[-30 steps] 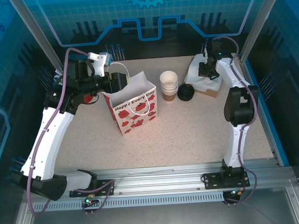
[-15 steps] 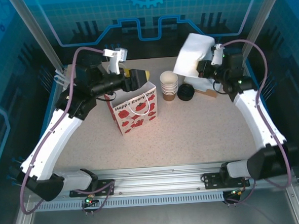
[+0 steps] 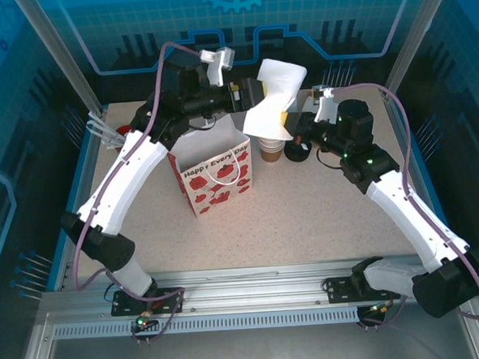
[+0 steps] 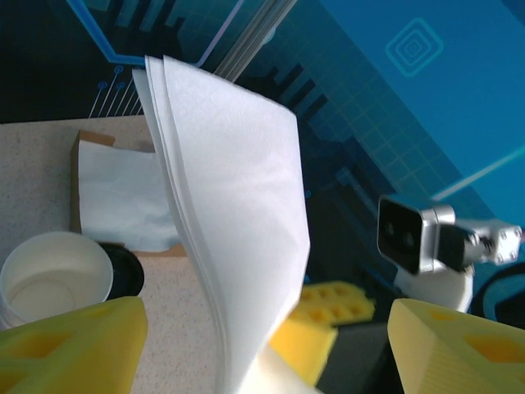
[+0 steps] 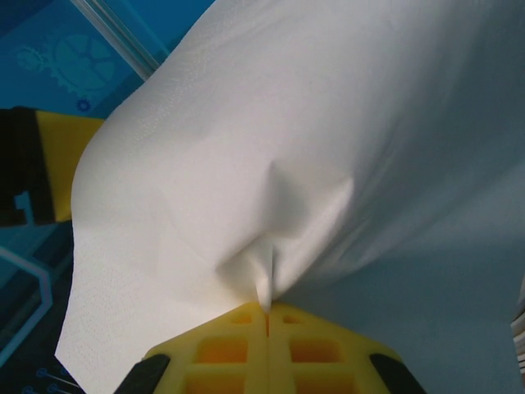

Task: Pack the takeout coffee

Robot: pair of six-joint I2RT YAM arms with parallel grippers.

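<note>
The takeout coffee is out of view. A white napkin (image 3: 273, 92) hangs in the air above the table's far side, pinched at its lower edge by my right gripper (image 3: 288, 122), which is shut on it (image 5: 267, 305). My left gripper (image 3: 255, 95) reaches over the bag from the left and is open. In the left wrist view the napkin (image 4: 238, 205) stands between its yellow fingers (image 4: 74, 345) without touching either. The right gripper's yellow fingers (image 4: 328, 316) show just behind the sheet.
A paper gift bag (image 3: 214, 169) with red poppies stands open below the left arm. A stack of lidless white cups (image 4: 53, 275), a loose black lid (image 3: 296, 151) and a cardboard tray of napkins (image 4: 115, 197) sit to the right of it. Blue walls close the back.
The right arm has lifted the napkin off the tray and carried it left over the cups. The left arm has swung right past the bag to the napkin, its jaws now closing.
</note>
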